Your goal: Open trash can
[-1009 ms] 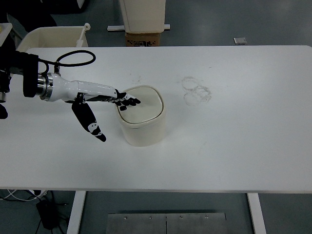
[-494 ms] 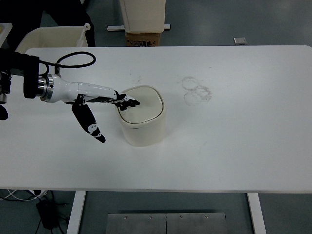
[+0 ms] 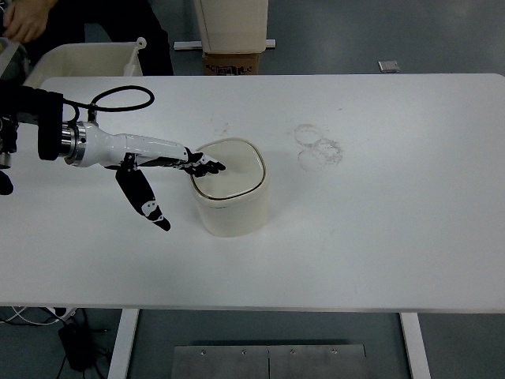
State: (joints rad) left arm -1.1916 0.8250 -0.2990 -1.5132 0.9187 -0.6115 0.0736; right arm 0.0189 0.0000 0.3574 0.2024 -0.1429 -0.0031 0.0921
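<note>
White tabletop (image 3: 379, 237) fills most of my feed, with grey floor showing beyond its far edge and under the near edge. At far left, past the table's corner, I see a person's hand (image 3: 24, 22) and dark clothing beside a cream bin (image 3: 79, 59). My left arm (image 3: 102, 146) comes in from the left edge, a black cable (image 3: 122, 96) looping above its wrist. The left hand (image 3: 170, 162) stretches out flat toward the right, fingers extended and holding nothing, thumb (image 3: 142, 197) splayed down and away toward the near side. Its dark fingertips (image 3: 209, 166) rest on the left part of the trash can's lid (image 3: 230, 170). The trash can (image 3: 230, 189), cream and rounded-square, stands upright just left of the table's middle; a dark line runs along the lid's near and left edge, so the lid looks slightly tipped in its rim, though I can't tell how far. Right of the can, faint ring-shaped marks (image 3: 318, 146) stain the surface. Beyond the table's far edge stands a cream cabinet (image 3: 233, 24) with a cardboard box (image 3: 233, 63) at its foot.
</note>
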